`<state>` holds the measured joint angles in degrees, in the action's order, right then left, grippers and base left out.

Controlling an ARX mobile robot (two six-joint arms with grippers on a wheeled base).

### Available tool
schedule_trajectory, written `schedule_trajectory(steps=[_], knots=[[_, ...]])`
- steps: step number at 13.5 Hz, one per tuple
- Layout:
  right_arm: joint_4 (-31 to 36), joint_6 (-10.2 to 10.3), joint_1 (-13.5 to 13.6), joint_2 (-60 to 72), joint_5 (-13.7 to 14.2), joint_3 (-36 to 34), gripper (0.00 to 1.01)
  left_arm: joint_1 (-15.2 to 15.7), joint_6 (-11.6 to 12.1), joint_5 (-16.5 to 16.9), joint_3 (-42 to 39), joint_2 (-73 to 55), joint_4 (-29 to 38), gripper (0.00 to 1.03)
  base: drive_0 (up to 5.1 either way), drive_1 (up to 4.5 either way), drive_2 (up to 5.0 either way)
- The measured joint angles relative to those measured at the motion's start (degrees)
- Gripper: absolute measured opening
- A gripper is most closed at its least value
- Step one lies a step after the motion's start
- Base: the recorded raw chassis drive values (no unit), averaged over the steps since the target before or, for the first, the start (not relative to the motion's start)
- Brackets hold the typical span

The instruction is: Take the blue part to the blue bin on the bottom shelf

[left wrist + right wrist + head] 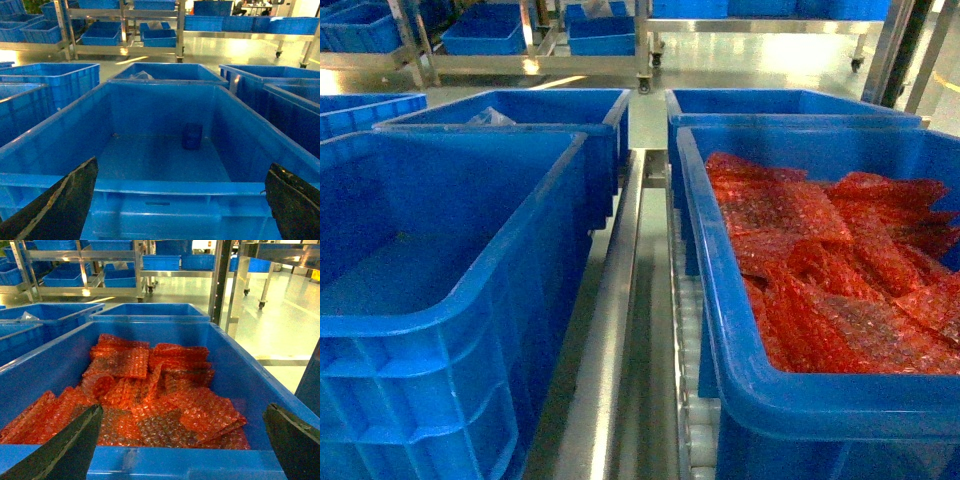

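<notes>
- Sitting side by side on the bottom shelf (620, 330) are two big blue bins, with shiny steel rails and white rollers between them.
- The blue bin on the left (440, 300) has one small blue part (192, 136) in it, standing on the floor of the bin near the far wall.
- The blue bin on the right (820, 400) is full of red bubble-wrap bags (840, 260), piled flat on top of each other.
- More blue bins (510, 120) sit behind these two, and one holds something in clear plastic.
- The left gripper (182, 200) hangs just in front of the left bin, its two dark fingers (65, 200) spread wide apart and holding nothing.
- The right gripper (182, 440) hangs just in front of the bin of red bags, its fingers (70, 445) also spread wide with nothing between them.
- The room has a pale, shiny floor (280, 315) that shows bright light spots.
- Far back stand steel racks (125, 30) with many more blue bins on them, and some racks have wheels.
</notes>
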<state>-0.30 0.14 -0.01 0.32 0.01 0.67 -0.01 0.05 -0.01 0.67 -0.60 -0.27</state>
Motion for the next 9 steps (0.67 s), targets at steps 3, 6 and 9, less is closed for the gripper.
schedule_trajectory(steps=[3,6,9], knots=[[0.00,0.00,0.00,0.00,0.00,0.00,0.98,0.00,0.00,0.00,0.00,0.00,-0.02,0.98,0.0,0.00,0.0],[0.00,0.00,0.00,0.00,0.00,0.00,0.98,0.00,-0.02,0.00,0.00,0.00,-0.02,0.98,0.0,0.00,0.0],[0.00,0.00,0.00,0.00,0.00,0.00,0.98,0.00,0.00,0.00,0.00,0.00,0.00,0.98,0.0,0.00,0.0]])
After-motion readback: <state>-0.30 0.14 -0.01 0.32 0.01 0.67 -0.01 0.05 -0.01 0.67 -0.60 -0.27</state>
